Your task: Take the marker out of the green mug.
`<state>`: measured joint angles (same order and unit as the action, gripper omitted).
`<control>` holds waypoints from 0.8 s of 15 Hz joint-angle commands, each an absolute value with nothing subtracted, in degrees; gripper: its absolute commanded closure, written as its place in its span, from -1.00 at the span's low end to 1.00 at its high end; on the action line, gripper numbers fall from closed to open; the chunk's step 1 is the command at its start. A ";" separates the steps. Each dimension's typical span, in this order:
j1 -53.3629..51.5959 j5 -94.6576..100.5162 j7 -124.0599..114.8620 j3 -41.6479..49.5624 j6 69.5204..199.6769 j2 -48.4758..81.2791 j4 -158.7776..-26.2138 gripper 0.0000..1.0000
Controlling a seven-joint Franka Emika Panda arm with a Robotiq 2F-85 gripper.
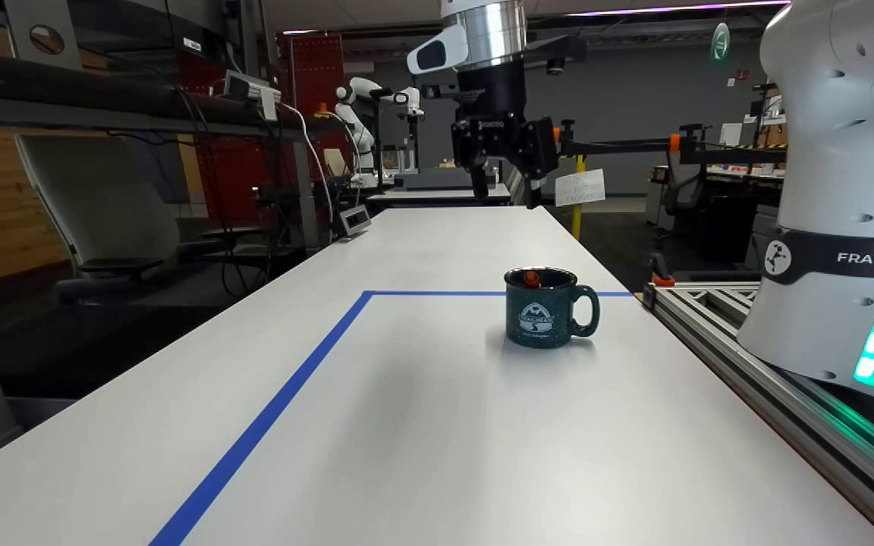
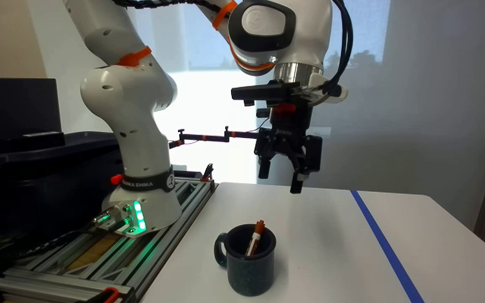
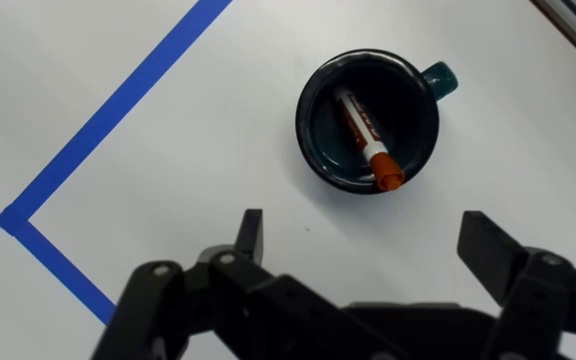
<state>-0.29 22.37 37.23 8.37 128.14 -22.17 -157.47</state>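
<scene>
— The claw (image 3: 361, 222) hangs above the surface (image 1: 414, 394), fingers (image 3: 252, 232) spread wide, nothing between them! And the marker (image 3: 364, 134)?
— Leaning inside the green mug (image 2: 250, 275), orange cap (image 3: 386, 171) uppermost! Likely light and stiff, slick-sided, hardly fragile.
— So where to take hold?
— Across that cap, surely, the easiest part to reach, though a hard tug might pop it off.

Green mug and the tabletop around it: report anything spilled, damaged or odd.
No spill or damage shows: the green mug stands upright, and the orange-capped marker leans inside it. Only a tiny dark speck looks odd against the white tabletop; its cause is unclear.
</scene>
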 commanded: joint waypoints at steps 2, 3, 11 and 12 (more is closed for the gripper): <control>1.23 24.57 39.43 7.90 128.90 -19.57 -157.47 -1.00; 1.40 24.78 39.69 7.87 129.26 -19.03 -157.47 -1.00; 2.64 27.41 38.97 6.99 130.97 -15.45 -157.47 -1.00; 2.88 28.41 38.35 6.75 131.52 -15.11 -157.47 -1.00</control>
<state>1.58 25.08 39.59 7.81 129.51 -16.16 -157.47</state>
